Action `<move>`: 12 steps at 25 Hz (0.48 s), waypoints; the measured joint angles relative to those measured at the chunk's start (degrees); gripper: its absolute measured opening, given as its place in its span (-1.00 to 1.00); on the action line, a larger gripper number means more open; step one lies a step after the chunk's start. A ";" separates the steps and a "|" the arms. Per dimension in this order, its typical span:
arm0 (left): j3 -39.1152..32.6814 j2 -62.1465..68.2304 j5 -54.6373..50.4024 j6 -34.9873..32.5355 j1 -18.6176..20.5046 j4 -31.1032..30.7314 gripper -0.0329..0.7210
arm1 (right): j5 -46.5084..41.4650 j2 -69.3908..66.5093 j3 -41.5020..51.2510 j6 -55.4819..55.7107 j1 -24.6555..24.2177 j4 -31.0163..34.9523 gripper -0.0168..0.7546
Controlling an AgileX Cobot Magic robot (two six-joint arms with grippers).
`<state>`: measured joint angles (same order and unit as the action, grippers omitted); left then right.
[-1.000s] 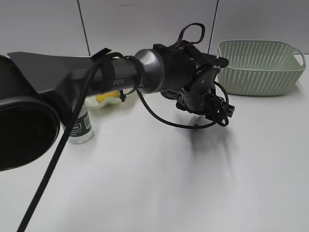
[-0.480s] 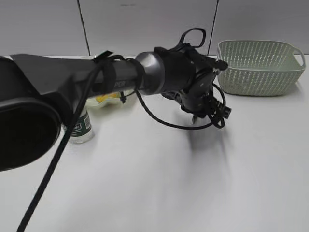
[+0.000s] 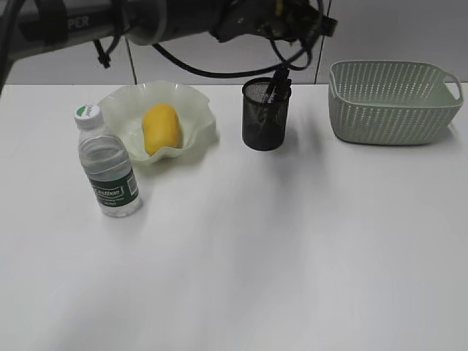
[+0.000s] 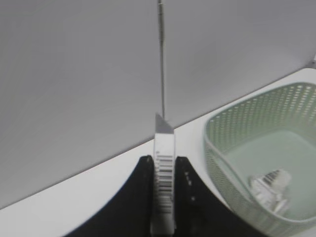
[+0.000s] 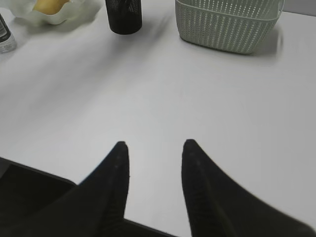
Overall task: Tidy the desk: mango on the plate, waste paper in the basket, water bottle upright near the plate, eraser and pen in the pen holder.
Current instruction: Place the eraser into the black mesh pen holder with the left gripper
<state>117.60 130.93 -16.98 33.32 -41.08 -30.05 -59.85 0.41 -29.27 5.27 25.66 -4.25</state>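
Inside the basket (image 4: 232, 163), perhaps waste paper (image 4: 269, 182); left hand (image 4: 164, 170) grips eraser (image 4: 164, 187).

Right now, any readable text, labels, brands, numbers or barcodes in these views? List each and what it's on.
"PER": white letters on the left arm, cut off on the left, so likely part of a longer word.
Water bottle label: white brand lettering, too blurred to read.
Barcode, digits unreadable: on the white eraser held in the left gripper.
Waste paper in the basket: dark marks, unreadable.
Nothing else carries text.
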 joint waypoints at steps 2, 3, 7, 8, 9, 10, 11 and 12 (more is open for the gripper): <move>-0.12 1.02 0.75 0.00 2.06 0.82 -0.71 | 0.00 0.00 0.00 0.00 0.00 -0.13 -0.22; -0.12 1.66 0.70 0.00 2.80 1.57 -0.71 | 0.00 0.00 0.00 0.00 0.00 -0.27 -0.24; -0.55 3.96 -1.73 0.17 3.53 3.17 -0.71 | 0.00 0.00 0.00 0.00 0.00 -0.80 -0.30; -0.55 4.43 -2.45 0.17 3.53 3.34 -0.71 | 0.00 0.00 0.00 0.00 0.00 -0.86 -0.30; -0.61 4.85 -3.30 0.17 3.53 3.57 -0.71 | 0.00 0.00 0.00 0.00 0.00 -0.86 -0.30; -0.61 5.15 -3.68 0.17 3.47 3.90 -0.71 | 0.00 0.00 0.00 0.00 0.00 -0.86 -0.30; -0.61 5.34 -3.97 0.17 3.47 4.35 -0.71 | 0.00 0.00 0.00 0.00 0.00 -0.86 -0.30; -0.61 5.45 -4.11 0.17 3.47 5.01 -0.71 | 0.00 0.00 0.00 0.00 0.00 -0.91 -0.30</move>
<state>117.00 136.38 -21.09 33.49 -37.60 -25.05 -59.85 0.41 -29.27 5.27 25.66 -5.17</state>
